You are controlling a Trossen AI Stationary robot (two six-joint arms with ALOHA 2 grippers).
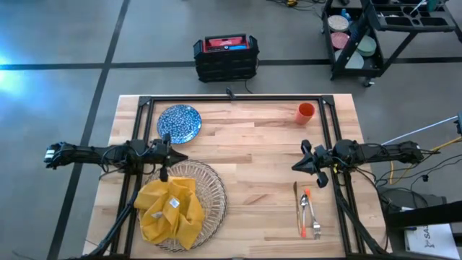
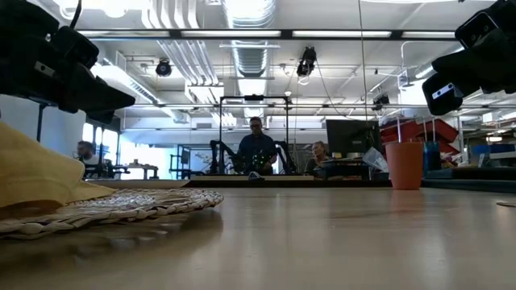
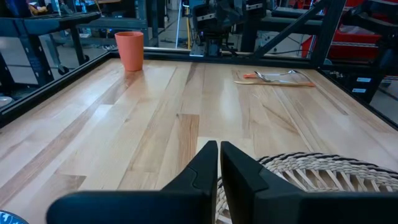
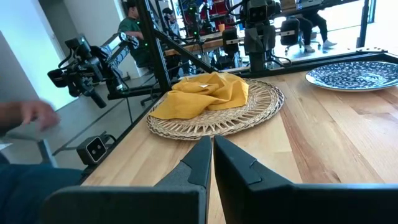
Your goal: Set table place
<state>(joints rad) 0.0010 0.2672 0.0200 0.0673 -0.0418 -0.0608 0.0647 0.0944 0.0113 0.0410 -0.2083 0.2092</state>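
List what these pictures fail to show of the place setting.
- Charger: the napkin covers its left part in the high view.
- Cutlery: too small in the high view to count the pieces.
- Plate: cut off by the right wrist view's edge.
- Cup: its inside is hidden in every view.

Yellow napkin (image 1: 170,208), blue-patterned plate (image 1: 179,123), orange cup (image 1: 306,113)

Closed left claw (image 3: 219,163) above table (image 3: 155,124)

Light-wood butcher-block table (image 1: 253,144), smooth with a soft sheen. Round charger (image 4: 249,112) looks woven and rough, like wicker. Yellow napkin (image 1: 170,209): crumpled matt cloth. Blue-patterned plate (image 1: 179,123) glossy. Cutlery (image 1: 309,213): shiny metal, orange handles. Cup (image 3: 129,50) matt orange.
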